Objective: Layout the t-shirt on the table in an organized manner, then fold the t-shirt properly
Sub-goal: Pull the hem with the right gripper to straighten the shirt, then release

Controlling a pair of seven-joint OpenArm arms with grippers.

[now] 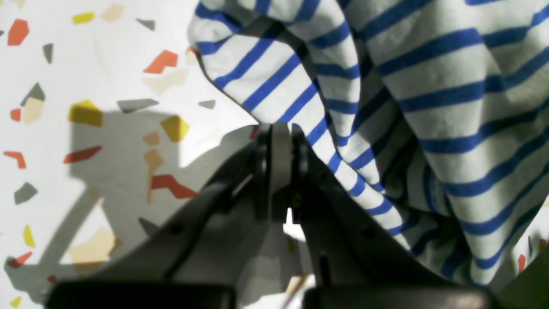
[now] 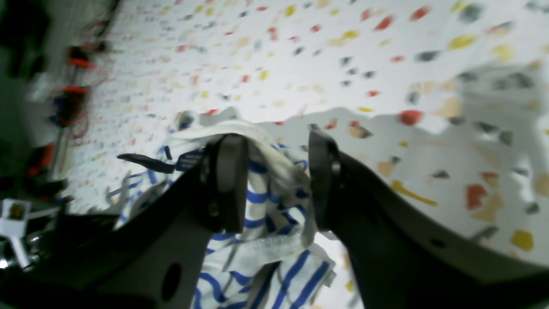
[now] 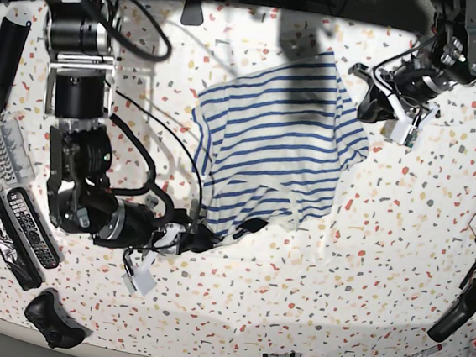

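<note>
Left wrist view: the left gripper point(image 1: 281, 141) has its jaws pressed together, their tips at the edge of the t-shirt point(image 1: 429, 107). Whether any cloth is pinched between them cannot be told here. The striped fabric hangs in deep folds to the right of the jaws, over the table point(image 1: 85, 77), and the gripper casts a hard shadow on the bare table to the left.

Right wrist view: the right gripper point(image 2: 274, 180) stands with its jaws apart, and a bunched part of the t-shirt point(image 2: 266, 201), with a hemmed edge, sits between them; a small dark label point(image 2: 188, 161) is to the left of the left finger. The cloth touches the left finger point(image 2: 227, 180); a firm grip cannot be confirmed in this blurred picture. The table point(image 2: 300, 64) spreads out behind.

Base view: only here does the whole t-shirt point(image 3: 283, 149) show, lying crumpled and half spread near the middle of the table point(image 3: 335, 306). The right gripper point(image 3: 203, 238) meets its lower corner; the left gripper point(image 3: 368, 94) is at its upper right edge.
</note>
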